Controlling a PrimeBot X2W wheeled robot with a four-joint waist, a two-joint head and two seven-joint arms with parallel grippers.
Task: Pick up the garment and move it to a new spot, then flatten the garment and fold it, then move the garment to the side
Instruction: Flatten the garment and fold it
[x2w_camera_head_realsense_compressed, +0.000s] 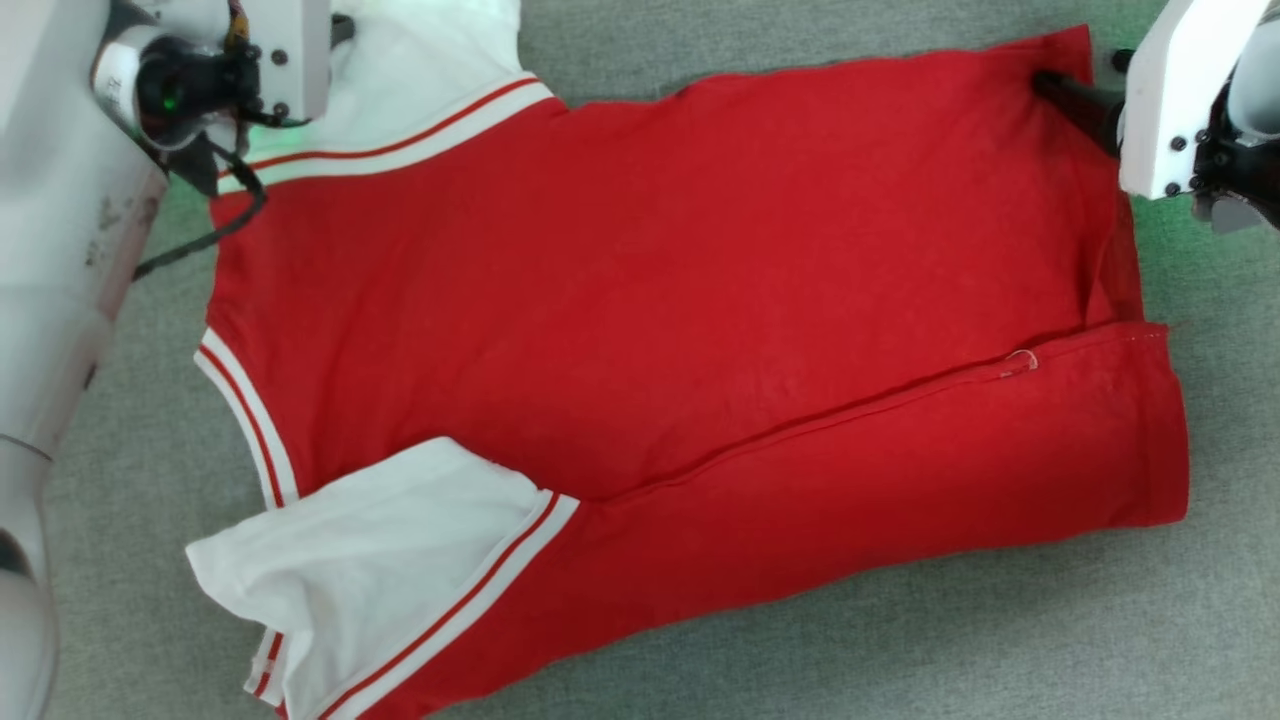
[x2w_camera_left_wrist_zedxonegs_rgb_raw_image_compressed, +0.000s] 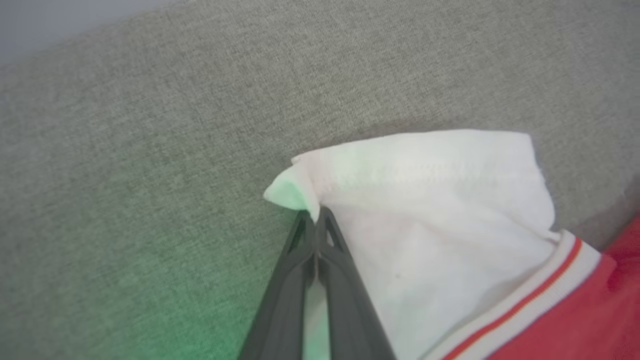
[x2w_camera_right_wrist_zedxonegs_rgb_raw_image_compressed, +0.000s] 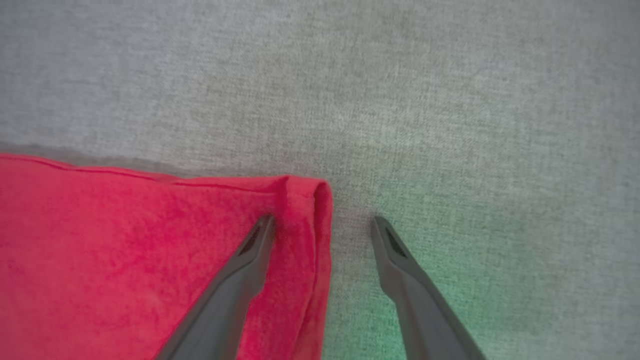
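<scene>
The garment, red with white sleeves and striped trim, lies spread on the grey cloth surface with its near edge folded over. My left gripper is shut on the corner of the far white sleeve; in the head view that arm sits at the upper left above the sleeve. My right gripper is open over the garment's red hem corner, one finger on the fabric, the other over bare surface. Its dark finger shows at the hem's upper right in the head view.
Grey fabric surface surrounds the garment. My pale left forearm runs down the left edge of the head view, with a loose black cable hanging over the shirt's shoulder.
</scene>
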